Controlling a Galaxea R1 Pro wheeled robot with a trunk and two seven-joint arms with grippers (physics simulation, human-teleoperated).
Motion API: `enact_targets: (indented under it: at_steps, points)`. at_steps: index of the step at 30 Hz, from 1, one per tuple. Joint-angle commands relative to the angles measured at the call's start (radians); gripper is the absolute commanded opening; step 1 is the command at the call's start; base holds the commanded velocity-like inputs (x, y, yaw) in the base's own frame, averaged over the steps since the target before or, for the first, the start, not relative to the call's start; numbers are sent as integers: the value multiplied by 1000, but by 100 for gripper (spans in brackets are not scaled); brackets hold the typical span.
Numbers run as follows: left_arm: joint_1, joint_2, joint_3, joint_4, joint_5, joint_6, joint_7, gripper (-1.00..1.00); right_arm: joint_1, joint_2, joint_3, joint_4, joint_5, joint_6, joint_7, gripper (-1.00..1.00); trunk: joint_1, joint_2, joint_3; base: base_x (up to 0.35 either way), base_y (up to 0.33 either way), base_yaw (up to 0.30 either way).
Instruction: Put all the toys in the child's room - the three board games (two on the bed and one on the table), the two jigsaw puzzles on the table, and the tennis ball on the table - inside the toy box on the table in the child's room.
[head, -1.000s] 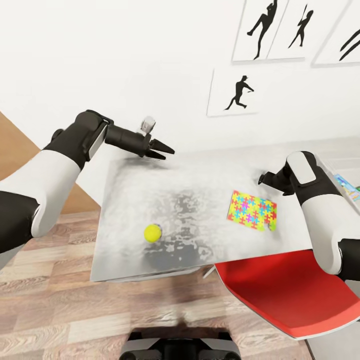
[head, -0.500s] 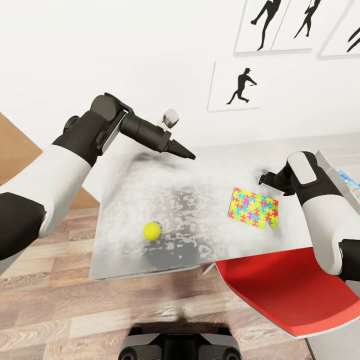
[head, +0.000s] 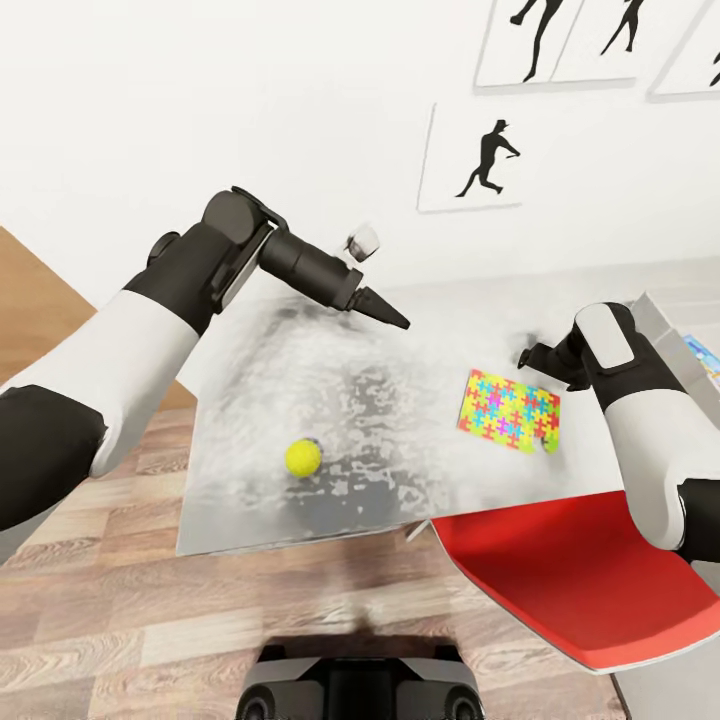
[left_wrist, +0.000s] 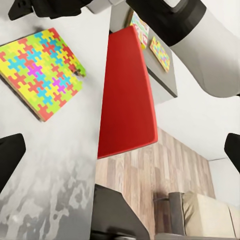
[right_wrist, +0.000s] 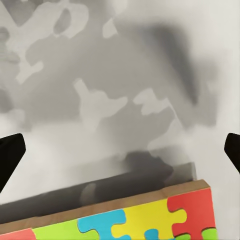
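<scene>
My left gripper (head: 398, 321) hangs spread wide and empty above the table (head: 400, 470); one tennis ball (head: 303, 457) lies below it, one jigsaw puzzle (head: 508, 411) just beside my right gripper (head: 530, 357), also wide and empty.

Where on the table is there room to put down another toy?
The biggest bare patch of the table lies between the tennis ball and the jigsaw puzzle, running back to the wall. It is tighter at the puzzle's end, where the right arm, the red chair and the toy box close in.
</scene>
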Motion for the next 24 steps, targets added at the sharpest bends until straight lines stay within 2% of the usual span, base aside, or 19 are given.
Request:
enact_targets:
  at_steps: [1,12,18,24]
  points:
    - [-1,0,-3,1,2,11,-3,100,-1,0,0,-1,-9,2,-9,100,0,-2,-3,0,0,0]
    - [-1,-1,-4,0,1,11,-3,100,0,-3,2,8,-8,3,-10,100,0,-2,-8,0,0,0]
    - [-1,0,-5,0,1,11,-3,100,1,-37,3,11,-9,3,-9,100,0,-2,-8,0,0,0]
    - [-1,1,-4,1,1,11,-3,100,1,-49,2,11,-9,2,-9,100,0,-2,-8,-7,0,0]
